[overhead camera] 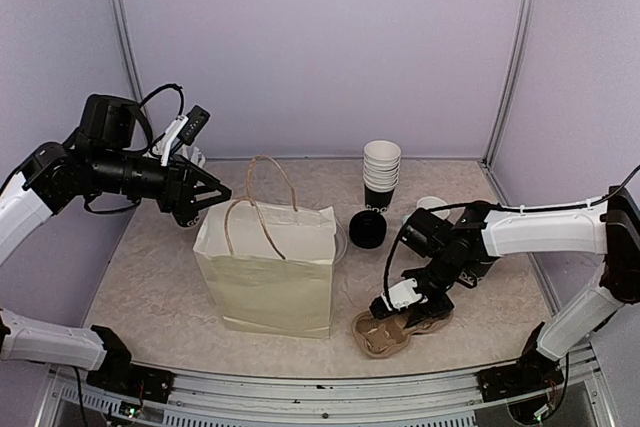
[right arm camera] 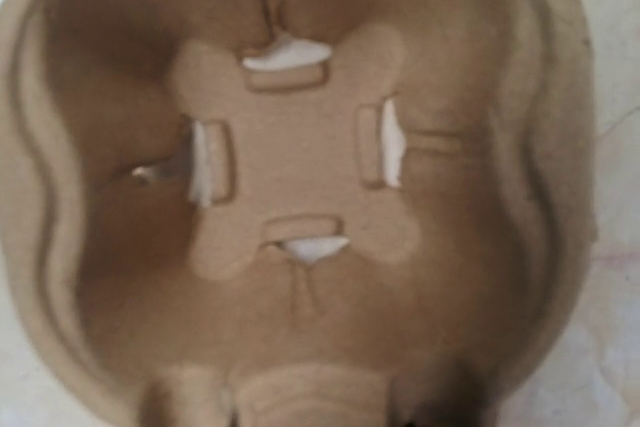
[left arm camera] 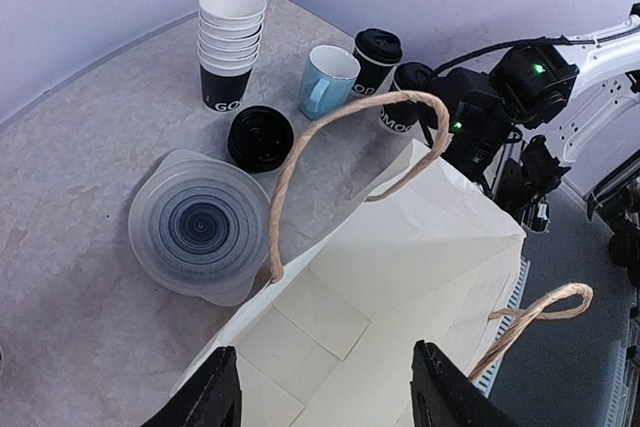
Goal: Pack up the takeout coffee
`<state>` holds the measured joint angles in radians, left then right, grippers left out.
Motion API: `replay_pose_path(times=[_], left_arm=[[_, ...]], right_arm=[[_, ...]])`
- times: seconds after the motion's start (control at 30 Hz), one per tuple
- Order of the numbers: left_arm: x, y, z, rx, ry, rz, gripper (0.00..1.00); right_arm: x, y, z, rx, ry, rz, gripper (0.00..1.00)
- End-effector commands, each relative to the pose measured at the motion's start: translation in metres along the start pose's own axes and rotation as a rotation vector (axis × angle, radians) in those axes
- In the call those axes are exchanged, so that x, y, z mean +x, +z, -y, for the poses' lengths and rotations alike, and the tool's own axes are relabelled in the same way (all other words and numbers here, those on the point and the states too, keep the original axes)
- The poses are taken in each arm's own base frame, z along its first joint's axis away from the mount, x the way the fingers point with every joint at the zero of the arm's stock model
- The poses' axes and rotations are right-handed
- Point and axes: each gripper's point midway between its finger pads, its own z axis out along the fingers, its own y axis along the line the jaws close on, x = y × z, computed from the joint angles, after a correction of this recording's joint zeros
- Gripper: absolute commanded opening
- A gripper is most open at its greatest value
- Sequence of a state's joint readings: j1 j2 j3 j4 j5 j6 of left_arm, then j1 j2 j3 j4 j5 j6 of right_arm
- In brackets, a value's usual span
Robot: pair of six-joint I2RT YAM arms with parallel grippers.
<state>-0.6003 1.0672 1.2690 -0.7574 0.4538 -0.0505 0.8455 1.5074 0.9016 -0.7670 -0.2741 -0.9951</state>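
Two black lidded takeout coffee cups stand side by side in the left wrist view, one [left arm camera: 375,57] behind the other [left arm camera: 403,99], which has white lettering. They are next to the light blue mug [left arm camera: 325,82]; in the top view my right arm hides them. The cream paper bag [overhead camera: 270,272] stands open at the middle. My left gripper [overhead camera: 213,192] hovers open above its left top edge, looking into the bag [left arm camera: 400,277]. My right gripper [overhead camera: 408,302] is down on the brown pulp cup carrier [overhead camera: 392,329], which fills the right wrist view [right arm camera: 300,167]; its fingers do not show there.
A stack of paper cups [overhead camera: 381,179] stands at the back, with a black lid stack [overhead camera: 367,230] in front of it. Clear plastic lids [left arm camera: 198,227] lie by the bag's far side. The bag's twine handles [overhead camera: 262,202] stick up. Walls close in at the back and sides.
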Motion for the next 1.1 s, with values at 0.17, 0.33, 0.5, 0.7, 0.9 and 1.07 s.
replay_pose_path(times=[0.17, 0.33, 0.5, 0.7, 0.9, 1.07], left_arm=[[-0.005, -0.008, -0.002, -0.022, 0.008, 0.019, 0.57], [-0.006, -0.011, -0.001, -0.026, 0.01, 0.023, 0.57], [-0.009, -0.012, 0.0, -0.019, 0.018, 0.027, 0.57], [-0.005, -0.012, -0.006, -0.034, -0.013, 0.001, 0.56], [-0.002, -0.032, -0.021, -0.106, -0.087, 0.038, 0.58], [0.029, -0.038, -0.063, -0.3, -0.237, 0.007, 0.6]], right_arm=[[0.001, 0.007, 0.003, 0.013, 0.002, -0.027, 0.28], [-0.005, -0.002, 0.001, 0.011, 0.018, -0.014, 0.24], [-0.03, -0.042, 0.004, 0.054, 0.027, 0.077, 0.21], [-0.061, -0.116, 0.03, 0.147, 0.067, 0.261, 0.17], [-0.099, -0.228, 0.07, 0.264, 0.081, 0.54, 0.16], [-0.149, -0.299, 0.081, 0.292, 0.015, 0.774, 0.14]])
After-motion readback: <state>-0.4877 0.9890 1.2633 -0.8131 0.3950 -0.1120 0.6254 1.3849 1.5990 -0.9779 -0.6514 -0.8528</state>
